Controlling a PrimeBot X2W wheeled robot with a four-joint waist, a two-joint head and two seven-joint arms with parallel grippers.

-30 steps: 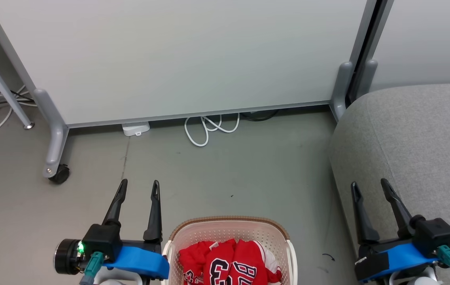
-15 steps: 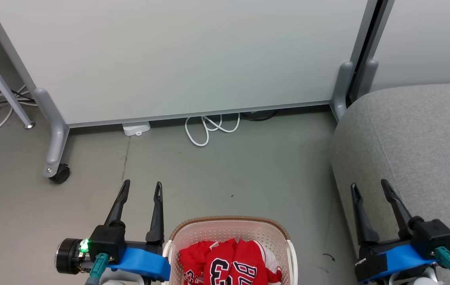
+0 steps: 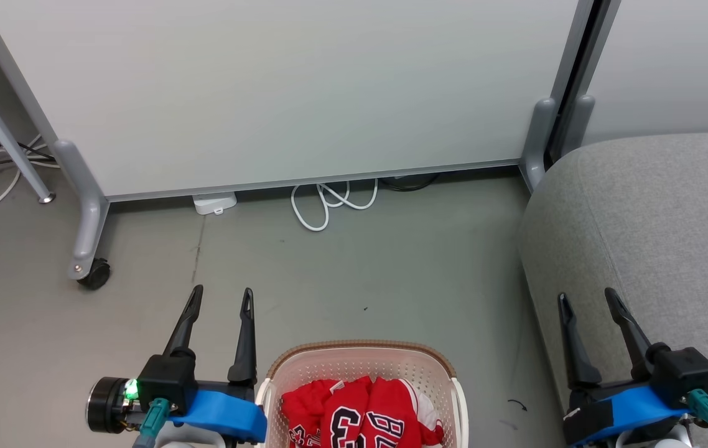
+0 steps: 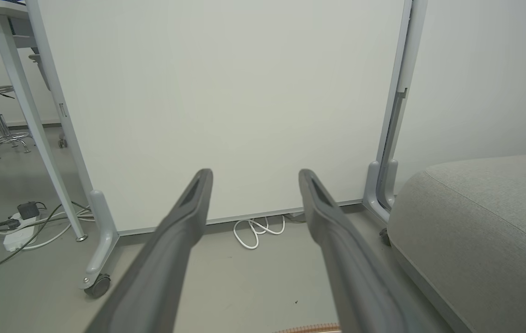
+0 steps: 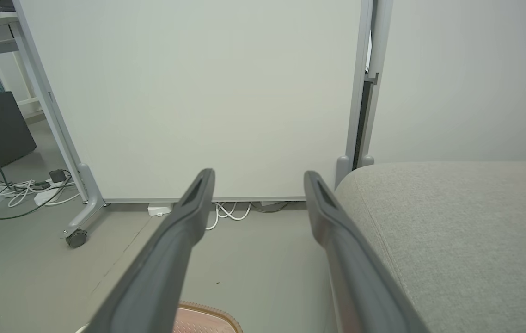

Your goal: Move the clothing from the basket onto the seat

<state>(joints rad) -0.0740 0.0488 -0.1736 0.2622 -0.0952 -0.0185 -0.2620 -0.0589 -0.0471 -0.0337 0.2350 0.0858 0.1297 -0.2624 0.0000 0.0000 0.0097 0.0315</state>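
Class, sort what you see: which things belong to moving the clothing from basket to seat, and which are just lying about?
Belong to the job: clothing, basket, seat.
Just lying about: white cable, partition panel, caster wheel.

Bright, even diffuse light; faint soft shadows on floor (image 3: 391, 267); head view sharp; wrist views bowed at edges.

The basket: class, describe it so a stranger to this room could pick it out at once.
Start at the big pale partition and come forward across the grey floor. The basket sits there, left of the sofa: cream, perforated, brown-rimmed, holding red clothes.
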